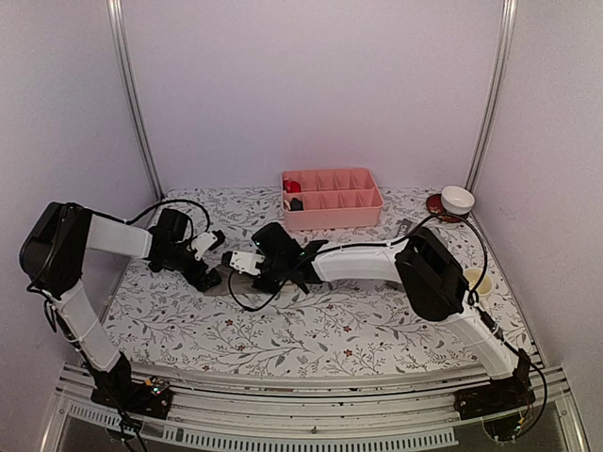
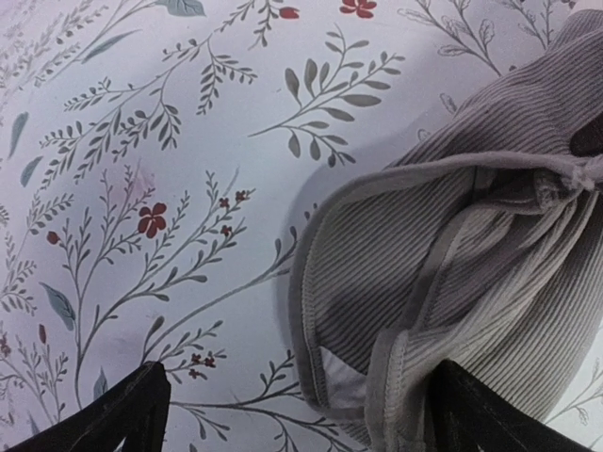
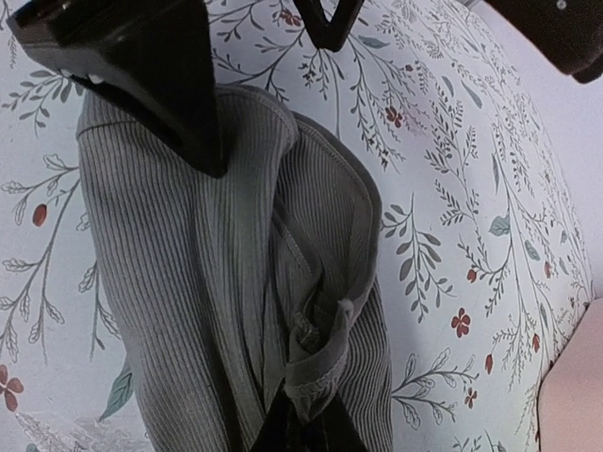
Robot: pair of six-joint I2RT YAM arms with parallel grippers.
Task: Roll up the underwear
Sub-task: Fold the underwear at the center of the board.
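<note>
Two arms crowd in at the middle-left of the flowered surface [image 1: 330,330], and the grey ribbed underwear [image 3: 188,282] lies on it right beneath them. The left gripper [image 1: 208,277] is down low and its fingers [image 2: 132,419] are spread wide apart. One tip is over bare surface, and the other is over the pale-trimmed edge of the cloth. From the right wrist view, one of those dark fingers is pressed against the far edge of the garment.

The right gripper [image 1: 232,261] comes in from the opposite side. Its fingers [image 3: 301,435] are pinched together on a bunched fold of the underwear, and the pale hem is gathered into a knot at the tips. The cloth is folded lengthwise with one layer lapped over another.

Well behind all this, the pink divided tray [image 1: 330,217] stands near the back wall, and a white cup [image 1: 458,200] is off at the far right corner.
</note>
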